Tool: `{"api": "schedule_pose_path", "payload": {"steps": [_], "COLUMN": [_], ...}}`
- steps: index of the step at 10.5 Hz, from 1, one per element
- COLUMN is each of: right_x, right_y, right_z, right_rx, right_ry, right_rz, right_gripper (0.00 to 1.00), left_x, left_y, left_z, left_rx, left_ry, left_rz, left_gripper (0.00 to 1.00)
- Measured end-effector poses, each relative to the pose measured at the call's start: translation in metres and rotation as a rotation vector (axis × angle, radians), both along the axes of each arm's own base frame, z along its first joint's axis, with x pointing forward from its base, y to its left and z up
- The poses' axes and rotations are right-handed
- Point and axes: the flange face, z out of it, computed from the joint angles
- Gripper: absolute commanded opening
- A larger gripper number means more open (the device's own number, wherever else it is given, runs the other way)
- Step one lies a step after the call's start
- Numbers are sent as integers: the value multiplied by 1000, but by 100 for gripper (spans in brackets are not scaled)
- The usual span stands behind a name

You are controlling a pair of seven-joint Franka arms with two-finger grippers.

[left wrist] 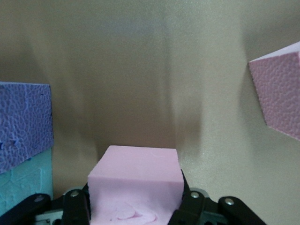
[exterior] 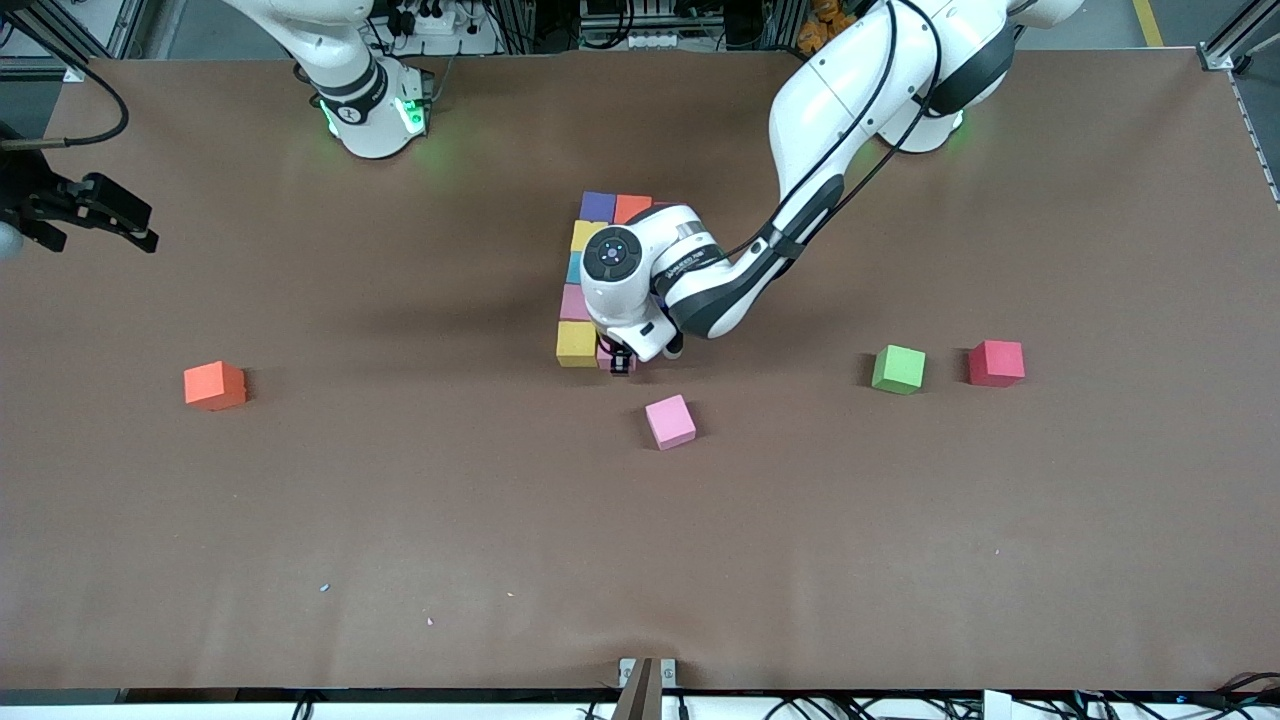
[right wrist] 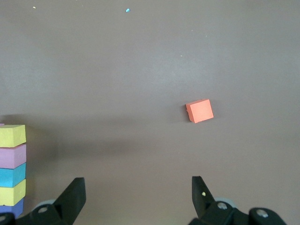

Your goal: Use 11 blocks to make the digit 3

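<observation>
The left claw [exterior: 620, 362] is clamped on a pink block [left wrist: 135, 185], low beside the yellow block [exterior: 576, 343] at the near end of the block column [exterior: 578, 285]. A loose pink cube [exterior: 670, 421] lies just nearer the camera. The right claw [right wrist: 138, 194] waits, fingers apart, above the worktop [exterior: 400, 520] near an orange block [exterior: 215, 385].

— What do I have out there apart from the job itself?
— I see a green cube [exterior: 898, 368] sitting on the brown desk [exterior: 400, 520], toward the left arm's end.
</observation>
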Motion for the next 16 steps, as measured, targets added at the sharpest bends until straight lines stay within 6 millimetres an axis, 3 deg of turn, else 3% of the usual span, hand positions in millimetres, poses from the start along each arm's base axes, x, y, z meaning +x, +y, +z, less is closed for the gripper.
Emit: {"api": "schedule_pose_path", "payload": {"steps": [4, 5, 6, 11, 14, 16], "right_x": [0, 0, 0, 0, 0, 0], "right_y": [0, 0, 0, 1, 2, 2], "right_z": [-5, -5, -5, -5, -5, -5], "right_rx": [0, 0, 0, 1, 1, 1], "right_ry": [10, 11, 11, 10, 9, 9], "right_rz": [0, 0, 0, 2, 2, 3], "right_gripper": [100, 100, 100, 100, 100, 100], "left_x": [-6, -8, -8, -2, 4, -3], "left_y": [-5, -6, -6, -7, -6, -8], "left_z": [0, 0, 0, 7, 23, 39], "left_rx": [0, -1, -1, -15, -17, 4], "left_ry": [0, 0, 0, -12, -26, -15], "left_rz": [-10, -13, -14, -6, 0, -11], "left_gripper": [23, 44, 99, 100, 100, 100]}}
